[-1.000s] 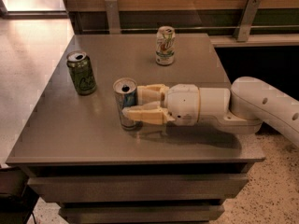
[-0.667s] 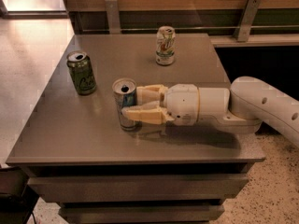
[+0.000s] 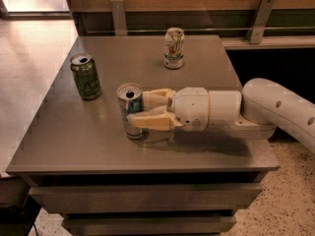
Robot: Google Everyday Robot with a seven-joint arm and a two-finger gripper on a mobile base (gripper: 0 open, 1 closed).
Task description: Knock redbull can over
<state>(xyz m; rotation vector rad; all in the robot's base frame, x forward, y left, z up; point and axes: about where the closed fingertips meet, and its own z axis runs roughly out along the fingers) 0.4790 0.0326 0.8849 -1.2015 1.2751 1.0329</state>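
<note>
The redbull can (image 3: pixel 130 102), slim, blue and silver with an open silver top, stands upright near the middle of the grey table (image 3: pixel 74 141). My gripper (image 3: pixel 137 110) reaches in from the right, lying low over the table top. Its cream fingers (image 3: pixel 152 121) are closed, one in front of the can's right side and one just behind it. The near fingertip overlaps the can's lower front. The can is not tilted.
A dark green can (image 3: pixel 86 76) stands to the left of the redbull can. A white can with green and red print (image 3: pixel 174 47) stands at the back of the table. A rail with metal posts (image 3: pixel 258 18) runs behind the table. The table's front edge is well clear of the gripper.
</note>
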